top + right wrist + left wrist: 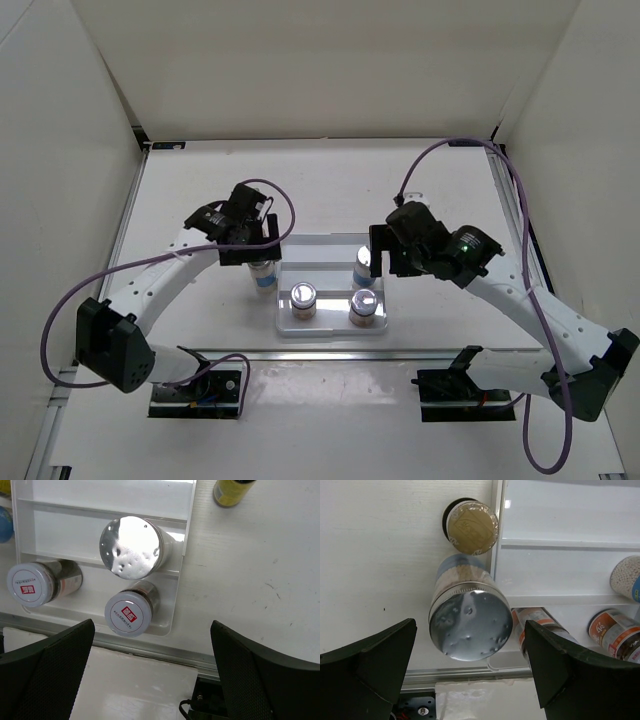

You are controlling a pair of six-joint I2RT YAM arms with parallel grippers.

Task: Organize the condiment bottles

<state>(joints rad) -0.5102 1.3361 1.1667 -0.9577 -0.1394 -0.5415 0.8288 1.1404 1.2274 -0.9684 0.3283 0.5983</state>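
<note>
The white stepped tray (335,245) holds two squat jars with red-marked lids (303,298) (364,305) on its front step and a silver-lidded blue-labelled jar (362,265) on the middle step. My left gripper (255,255) is open over a second silver-lidded jar (470,617), which stands on the table just left of the tray. An amber bottle (471,526) stands behind that jar. My right gripper (152,630) is open and empty above the tray's right end. Another amber bottle (230,490) stands on the table right of the tray.
White walls close in the table on three sides. A metal rail (330,355) runs across the table in front of the tray. Both arm bases (200,390) (470,385) sit at the near edge.
</note>
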